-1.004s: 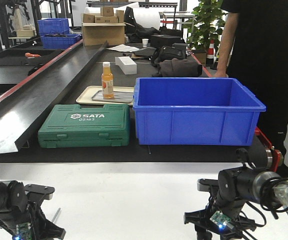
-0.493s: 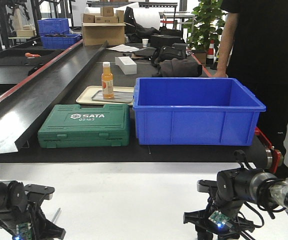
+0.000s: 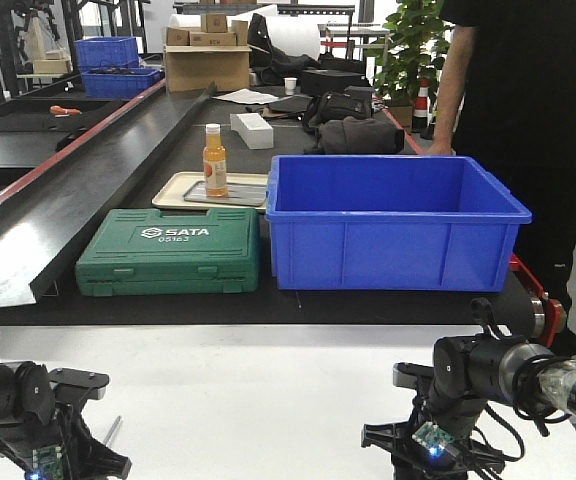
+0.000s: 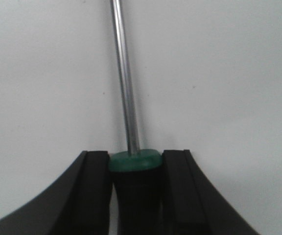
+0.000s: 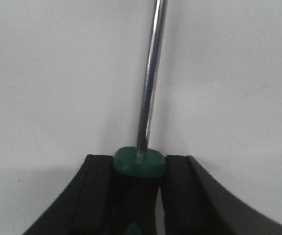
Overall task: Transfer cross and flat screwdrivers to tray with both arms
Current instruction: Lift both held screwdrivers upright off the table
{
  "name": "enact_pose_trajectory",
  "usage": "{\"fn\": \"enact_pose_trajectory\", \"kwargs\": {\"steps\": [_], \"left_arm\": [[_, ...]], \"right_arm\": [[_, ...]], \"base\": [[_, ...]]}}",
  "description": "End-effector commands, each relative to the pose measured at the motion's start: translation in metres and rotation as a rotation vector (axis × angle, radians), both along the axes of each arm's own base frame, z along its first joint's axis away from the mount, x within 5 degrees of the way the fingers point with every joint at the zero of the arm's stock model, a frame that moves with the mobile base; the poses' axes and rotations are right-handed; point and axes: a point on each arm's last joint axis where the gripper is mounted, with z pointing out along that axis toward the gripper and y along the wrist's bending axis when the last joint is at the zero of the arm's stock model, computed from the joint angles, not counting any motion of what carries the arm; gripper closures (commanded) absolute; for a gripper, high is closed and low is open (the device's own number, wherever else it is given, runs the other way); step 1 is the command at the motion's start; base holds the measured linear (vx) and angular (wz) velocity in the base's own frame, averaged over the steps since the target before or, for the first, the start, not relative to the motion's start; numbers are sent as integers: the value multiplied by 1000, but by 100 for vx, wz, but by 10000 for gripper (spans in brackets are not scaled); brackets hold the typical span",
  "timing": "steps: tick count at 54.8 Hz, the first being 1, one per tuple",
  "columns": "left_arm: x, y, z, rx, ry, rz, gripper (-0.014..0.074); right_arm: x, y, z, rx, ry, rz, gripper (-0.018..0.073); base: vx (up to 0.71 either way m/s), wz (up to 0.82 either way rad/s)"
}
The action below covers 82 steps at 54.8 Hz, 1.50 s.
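The white table (image 3: 248, 400) lies under both grippers. Both arms are low over it at my near edge, the left arm (image 3: 18, 405) and the right arm (image 3: 473, 375) well apart. Beyond them runs the black bench (image 3: 88, 180). A man (image 3: 528, 110) in black stands at its far right, past the right arm.

The blue bin (image 3: 388, 225) is on the bench straight ahead of the right arm. The green case (image 3: 168, 250) sits just beside the bin, ahead and to the right of the left arm. Behind the case, farther from both grippers, I see the tray (image 3: 240, 194). It is grey and rests in a beige tray (image 3: 171, 184), with an orange bottle (image 3: 214, 160) upright on it. The tray is well apart from both grippers.

The left gripper (image 4: 133, 157) is clamped on the left screwdriver (image 4: 125, 93). Its black handle and green collar fill the gap between the fingers (image 4: 96, 171). The steel shaft runs straight out ahead of the tips over the table, leaning slightly left. The right gripper (image 5: 140, 160) is clamped on the right screwdriver (image 5: 150, 83) the same way, with its shaft leaning slightly right.

Both blade tips run out of the top of the wrist views, so I cannot tell which is cross and which is flat.
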Motion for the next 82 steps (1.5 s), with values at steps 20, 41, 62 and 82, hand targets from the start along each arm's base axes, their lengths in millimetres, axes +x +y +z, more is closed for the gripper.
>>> {"fn": "enact_pose_trajectory", "kwargs": {"steps": [20, 41, 62, 82], "left_arm": [[16, -4, 55, -70, -301, 54, 599], [-8, 0, 168, -95, -614, 37, 597], [-87, 6, 249, -132, -872, 38, 596], [-145, -31, 254, -219, -960, -97, 596]], "right_arm": [[14, 4, 68, 10, -330, 191, 570], [-7, -1, 168, 10, -605, 233, 567], [-101, -8, 226, -5, -965, 294, 567], [-175, -8, 250, 56, -1096, 327, 567]], "base": [[0, 0], [0, 0], [0, 0], [0, 0]]}}
